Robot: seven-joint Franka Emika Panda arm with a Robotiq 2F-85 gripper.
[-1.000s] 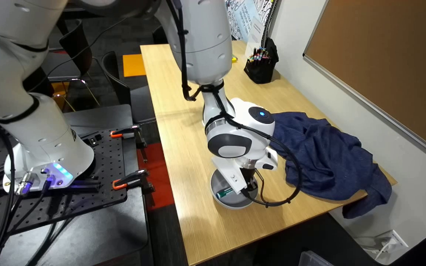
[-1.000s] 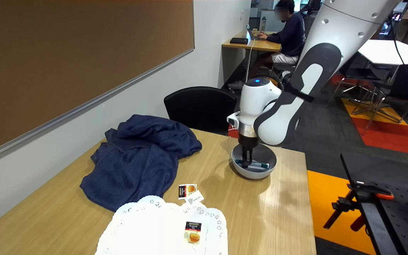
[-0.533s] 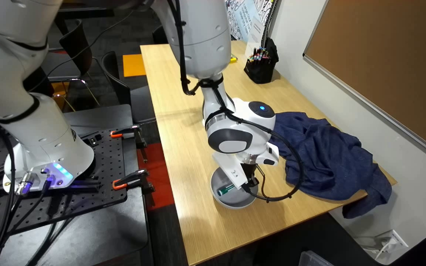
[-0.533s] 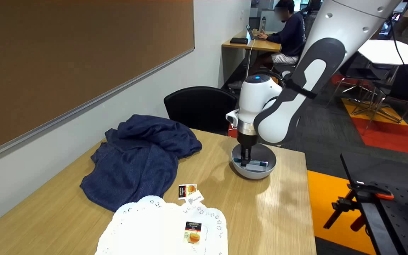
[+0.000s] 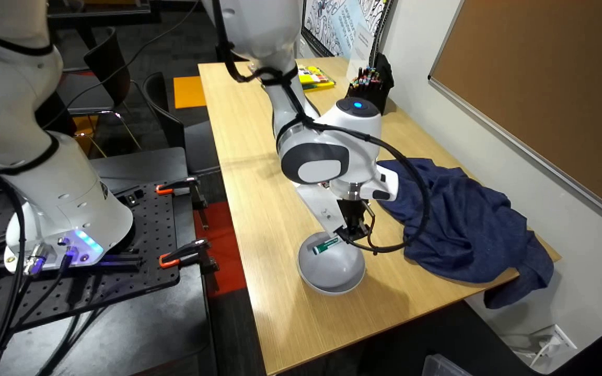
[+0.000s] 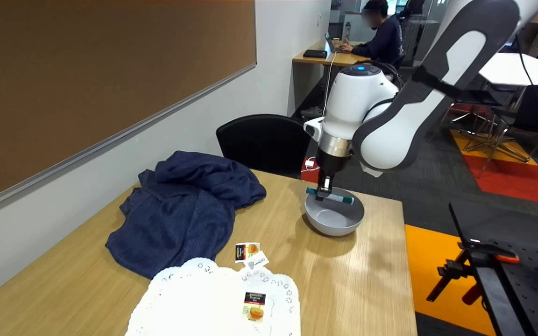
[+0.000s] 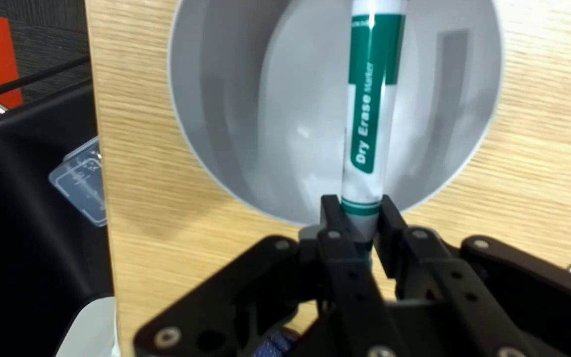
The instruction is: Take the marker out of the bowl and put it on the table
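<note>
The teal-green and white marker shows in both exterior views [image 5: 326,245] [image 6: 342,198] and in the wrist view [image 7: 372,99]. My gripper [image 7: 360,207] is shut on the marker near one end, with a finger on each side. It holds the marker off the bowl's bottom, roughly level, above the bowl's opening. In an exterior view, the gripper [image 6: 324,193] is at the bowl's far side. The grey bowl [image 5: 332,271] with a whitish rim stands upright on the tan wooden table [image 5: 285,324]. It also shows in the wrist view [image 7: 236,124]. Nothing else shows inside it.
A dark blue cloth [image 5: 452,224] lies beside the bowl towards the wall. A white lacy mat [image 6: 203,303] bears a tea packet [image 6: 254,305]; another packet [image 6: 246,252] lies near it. A black pen cup [image 5: 369,91] and yellow boxes [image 5: 316,78] stand farther along. A black chair [image 6: 264,144] adjoins the table.
My gripper has risen with the marker in it, lifting it from low in the bowl to about rim height or above. The bowl has not moved.
</note>
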